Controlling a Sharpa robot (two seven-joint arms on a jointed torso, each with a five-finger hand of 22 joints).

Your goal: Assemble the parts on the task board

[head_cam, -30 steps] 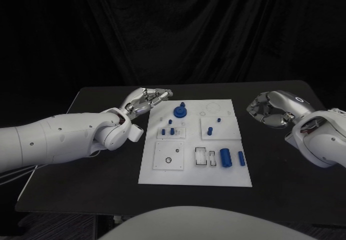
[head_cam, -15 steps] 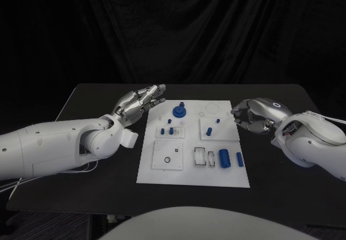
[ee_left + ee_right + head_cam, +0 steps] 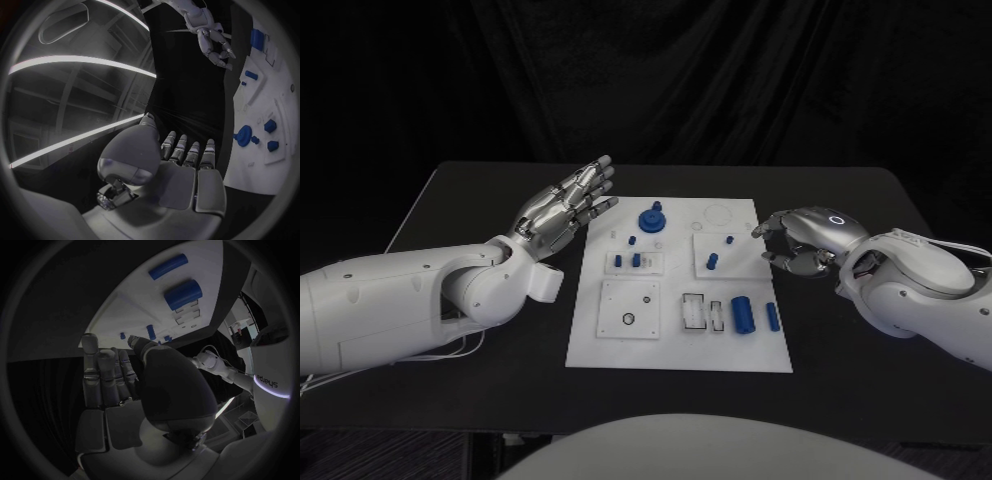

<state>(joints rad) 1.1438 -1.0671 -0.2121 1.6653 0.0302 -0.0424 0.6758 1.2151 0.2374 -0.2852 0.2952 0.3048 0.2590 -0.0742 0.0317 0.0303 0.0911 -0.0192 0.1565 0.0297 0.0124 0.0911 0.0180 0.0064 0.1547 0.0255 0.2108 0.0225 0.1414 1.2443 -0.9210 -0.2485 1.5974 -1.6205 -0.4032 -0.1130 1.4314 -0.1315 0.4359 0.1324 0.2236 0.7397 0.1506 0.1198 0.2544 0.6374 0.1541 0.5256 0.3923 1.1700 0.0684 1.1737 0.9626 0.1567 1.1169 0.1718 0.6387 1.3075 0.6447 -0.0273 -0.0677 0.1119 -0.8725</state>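
Head view: the white task board (image 3: 678,345) lies in the middle of the black table (image 3: 473,200). Blue parts on it: a round knobbed piece (image 3: 651,218) at the far end, small pegs (image 3: 629,260) standing in the square plate below it, two pegs (image 3: 713,261) in the neighbouring plate, and a thick cylinder (image 3: 743,313) beside a thinner one (image 3: 773,317) near the front right. The left hand (image 3: 565,207) is raised at the board's far-left corner, fingers straight and apart, holding nothing. The right hand (image 3: 799,241) sits at the board's right edge, fingers curled inward; nothing seen in its grasp.

Left wrist view: left hand (image 3: 169,170) flat, fingers extended side by side, empty, above bare table beside the board (image 3: 265,100). The knobbed piece (image 3: 243,135) lies to the right of the fingertips.

Right wrist view: right hand (image 3: 128,390) with fingers bent over the palm, empty. The two cylinders (image 3: 182,294) lie on the board (image 3: 134,305) beyond it.
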